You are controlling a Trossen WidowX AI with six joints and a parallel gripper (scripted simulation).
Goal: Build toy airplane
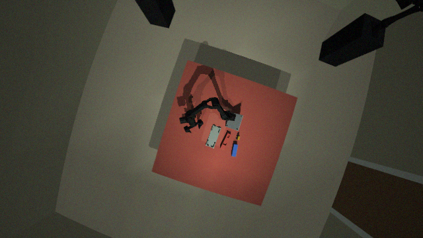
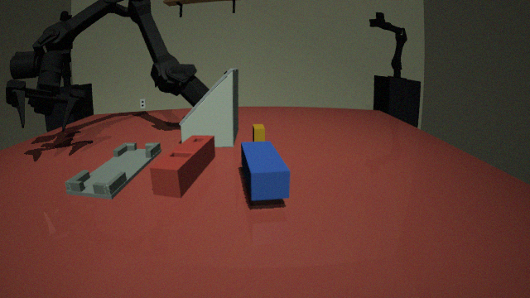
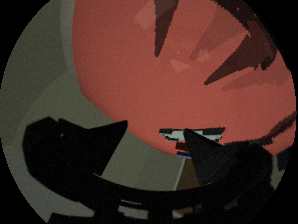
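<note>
A long red block, likely the fuselage (image 1: pixel 226 138) (image 2: pixel 182 170) (image 3: pixel 181 145), is being seen beside the flat pale grey tray with raised corners, the cradle (image 1: pixel 213 136) (image 2: pixel 120 165) (image 3: pixel 175 135). It is not being held by the tray. The black two-fingered claw (image 1: pixel 194 127) (image 2: pixel 43 128) (image 3: pixel 156 127) is being held wide apart, with nothing being pinched, off to the side of the tray. No part is being joined yet.

The red block is looking hard, stiff and quite light, maybe a bit slippery. It should be being gripped by its two long sides, near the middle, with its top holes being left free. The blue box-shaped block, likely the wing (image 1: pixel 234 150) (image 2: pixel 267 165) (image 3: pixel 184 155), should be being squeezed gently and kept level. The small yellow block, likely the tail fin (image 1: pixel 238 137) (image 2: pixel 258 132), could easily be being tipped.

In the exterior view, two square holes are being shown on the red block, but in the top view they are not being shown clearly. The gaps between all the parts are being shown better from the top.
</note>
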